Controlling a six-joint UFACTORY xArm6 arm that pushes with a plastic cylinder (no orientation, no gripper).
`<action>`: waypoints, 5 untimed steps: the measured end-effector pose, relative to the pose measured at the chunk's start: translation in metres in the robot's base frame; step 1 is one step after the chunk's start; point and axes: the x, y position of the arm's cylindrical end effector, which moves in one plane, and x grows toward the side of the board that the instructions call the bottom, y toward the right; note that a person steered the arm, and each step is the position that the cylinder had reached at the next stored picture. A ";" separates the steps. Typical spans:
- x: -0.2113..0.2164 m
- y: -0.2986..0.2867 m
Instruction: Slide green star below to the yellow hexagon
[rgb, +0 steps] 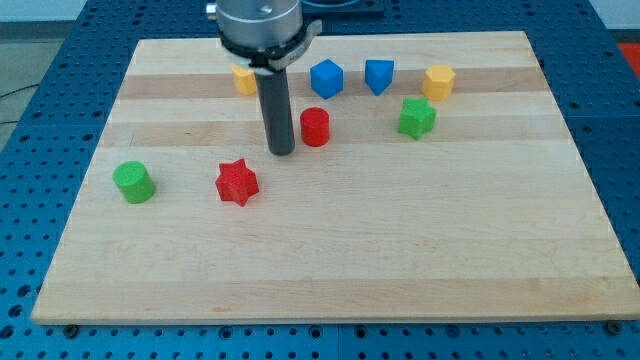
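Note:
The green star (417, 117) lies on the wooden board toward the view's upper right. The yellow hexagon (438, 81) sits just above it and slightly to its right, a small gap between them. My tip (281, 151) is the lower end of the dark rod, resting on the board near the middle-left. It is far to the left of the green star and just left of the red cylinder (315, 127), not touching either.
A red star (237, 182) lies below-left of my tip. A green cylinder (133, 182) sits at the view's left. A yellow block (244, 78) is partly hidden behind the rod. A blue cube (326, 78) and another blue block (378, 75) sit along the top.

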 end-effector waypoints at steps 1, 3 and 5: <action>-0.014 0.019; 0.018 0.028; -0.003 0.105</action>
